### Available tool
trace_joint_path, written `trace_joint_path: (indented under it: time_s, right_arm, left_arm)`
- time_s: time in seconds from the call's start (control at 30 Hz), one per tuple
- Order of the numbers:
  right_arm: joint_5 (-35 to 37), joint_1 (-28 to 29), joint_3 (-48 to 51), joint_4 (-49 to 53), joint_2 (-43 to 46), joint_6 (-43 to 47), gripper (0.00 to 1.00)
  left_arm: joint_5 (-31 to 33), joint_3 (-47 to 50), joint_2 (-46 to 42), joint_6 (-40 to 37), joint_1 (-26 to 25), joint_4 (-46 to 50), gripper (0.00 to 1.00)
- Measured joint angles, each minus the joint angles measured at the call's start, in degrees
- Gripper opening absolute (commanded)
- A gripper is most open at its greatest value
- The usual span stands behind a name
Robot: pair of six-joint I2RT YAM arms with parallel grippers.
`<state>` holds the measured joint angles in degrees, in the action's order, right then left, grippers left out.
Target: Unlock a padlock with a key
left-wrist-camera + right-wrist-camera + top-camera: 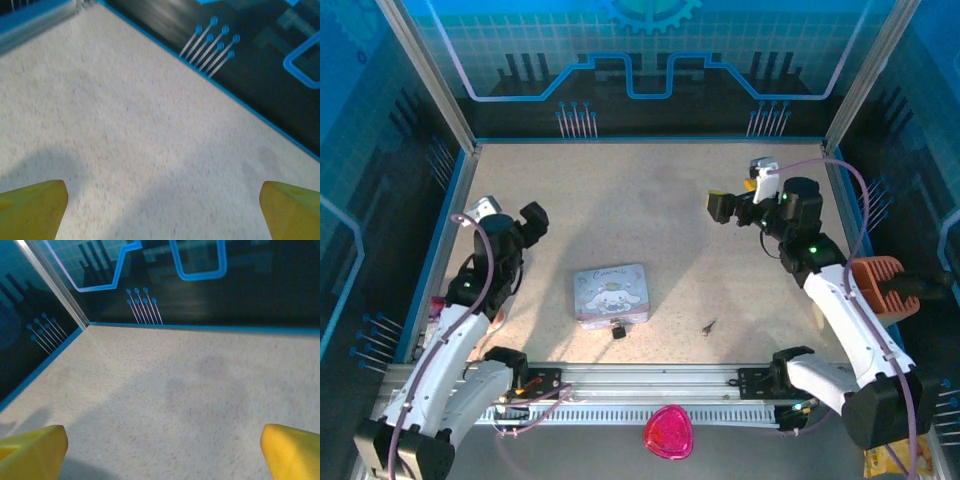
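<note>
The padlock (618, 330) was held by neither arm. The left gripper (533, 219) hung with its yellow fingers (35, 205) spread wide over the bare table (650, 200), nothing between them. The right gripper (721, 207) gaped just as empty toward the far right. Between them, nearer the front, the padlock lay at the near edge of the pastel tin (610, 290), seemingly touching it. The key (708, 326) lay apart to its right, near the front rail (650, 378). No step looked begun; the next move likely called for one arm to reach down for the key while the other steadied the lock. The key's long axis ran slantwise, near-left to far-right; the padlock's heading was too small to tell.
</note>
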<state>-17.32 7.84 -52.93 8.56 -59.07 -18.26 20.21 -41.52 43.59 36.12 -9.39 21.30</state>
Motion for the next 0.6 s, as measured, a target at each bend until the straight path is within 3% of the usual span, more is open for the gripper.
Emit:
trace_joint_path:
  time_s: [0.13, 0.27, 0.6]
  right_arm:
    - [-4.7, -4.2, 2.4, 3.2, 2.0, -7.6, 1.0]
    - [-1.5, -0.8, 4.5, 9.8, 7.8, -11.5, 1.0]
    - [23.9, 29.8, 2.6, 23.5, 9.6, -24.3, 1.0]
  left_arm:
    - [-9.9, 0.7, -2.0, 0.0, 0.7, 1.2, 0.99]
    - [-16.8, 0.7, -0.2, -0.2, -1.0, 1.9, 0.99]
    - [-18.5, 1.8, -1.7, -0.5, -14.5, 3.2, 0.99]
